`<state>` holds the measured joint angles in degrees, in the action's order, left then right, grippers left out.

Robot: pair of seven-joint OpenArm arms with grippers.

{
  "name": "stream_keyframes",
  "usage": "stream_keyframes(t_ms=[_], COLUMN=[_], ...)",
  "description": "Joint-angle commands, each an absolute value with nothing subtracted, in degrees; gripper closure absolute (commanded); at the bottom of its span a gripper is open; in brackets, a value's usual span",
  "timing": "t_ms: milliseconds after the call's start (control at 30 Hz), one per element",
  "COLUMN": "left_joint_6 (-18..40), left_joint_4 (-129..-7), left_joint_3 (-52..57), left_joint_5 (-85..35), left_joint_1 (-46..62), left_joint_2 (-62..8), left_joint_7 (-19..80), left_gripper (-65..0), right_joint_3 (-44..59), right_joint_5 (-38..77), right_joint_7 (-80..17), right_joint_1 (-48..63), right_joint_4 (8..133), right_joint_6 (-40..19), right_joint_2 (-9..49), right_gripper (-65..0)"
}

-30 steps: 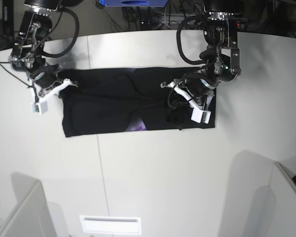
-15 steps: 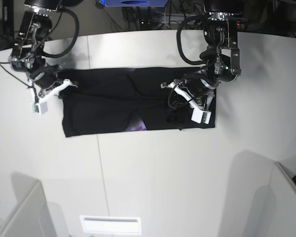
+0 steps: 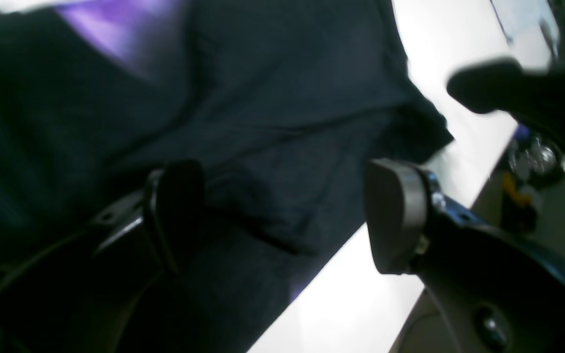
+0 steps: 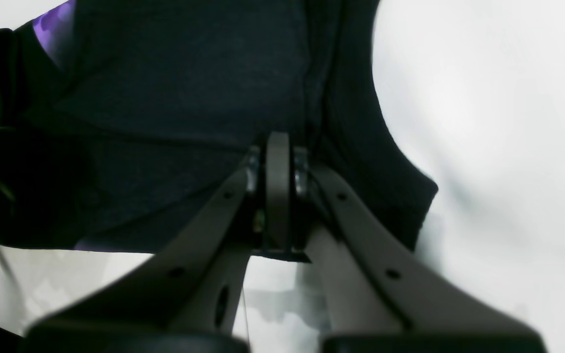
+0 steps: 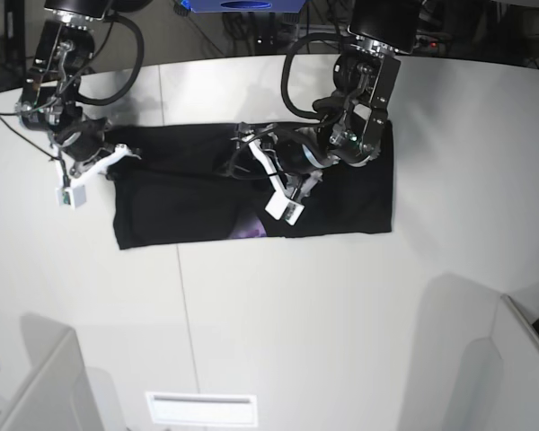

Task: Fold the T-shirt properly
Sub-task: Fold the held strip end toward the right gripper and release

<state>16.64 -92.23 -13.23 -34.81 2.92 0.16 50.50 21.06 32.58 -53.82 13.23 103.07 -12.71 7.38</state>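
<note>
the left gripper [image 5: 251, 166] has let go and swung from the t-shirt [image 5: 359, 202]'s end to its middle, jaws apart.

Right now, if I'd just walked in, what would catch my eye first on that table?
A large black cloth T-shirt lies spread as a long band across the white table, a purple patch of print peeking out at its near edge. Two black robot arms bend over it: the left gripper with jaws apart mid-shirt, the right gripper shut at the far end.

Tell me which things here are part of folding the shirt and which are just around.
Part of the job:
T-shirt
left gripper, open above the shirt
right gripper, shut at the shirt's edge

Just around:
white table
blue box behind the table
</note>
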Motion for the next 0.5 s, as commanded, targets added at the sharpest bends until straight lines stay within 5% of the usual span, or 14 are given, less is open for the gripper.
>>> stream_keyframes(t_ms=[0, 167, 333, 400, 467], left_joint_6=[17.10, 17.10, 17.10, 17.10, 17.36], left_joint_4=[-95.25, -107.30, -112.04, -111.25, -110.81], left_joint_3=[-12.70, -4.35, 9.27, 13.85, 19.12], left_joint_5=[-35.82, -35.82, -35.74, -35.38, -35.38], left_joint_1=[2.42, 7.08, 13.23, 14.90, 17.27], left_joint_2=[0.40, -0.04, -3.21, -5.85, -8.22], left_joint_7=[49.27, 49.45, 49.45, 49.45, 49.27], left_gripper=[-48.5, -42.9, 0.0, 0.0, 0.0], right_joint_3=[21.41, 21.49, 21.14, 21.32, 21.41], right_joint_5=[33.19, 33.19, 33.19, 33.19, 33.19], right_joint_7=[-52.70, -52.70, -53.05, -54.64, -57.80], right_joint_1=[12.79, 12.35, 10.68, 8.92, 6.55], right_joint_4=[104.13, 104.13, 104.13, 103.78, 102.90], right_joint_6=[-13.05, -13.05, -13.05, -13.05, -13.05], right_joint_2=[8.13, 8.22, 8.22, 8.22, 8.22], right_gripper=[0.0, 0.0, 0.0, 0.0, -22.1])
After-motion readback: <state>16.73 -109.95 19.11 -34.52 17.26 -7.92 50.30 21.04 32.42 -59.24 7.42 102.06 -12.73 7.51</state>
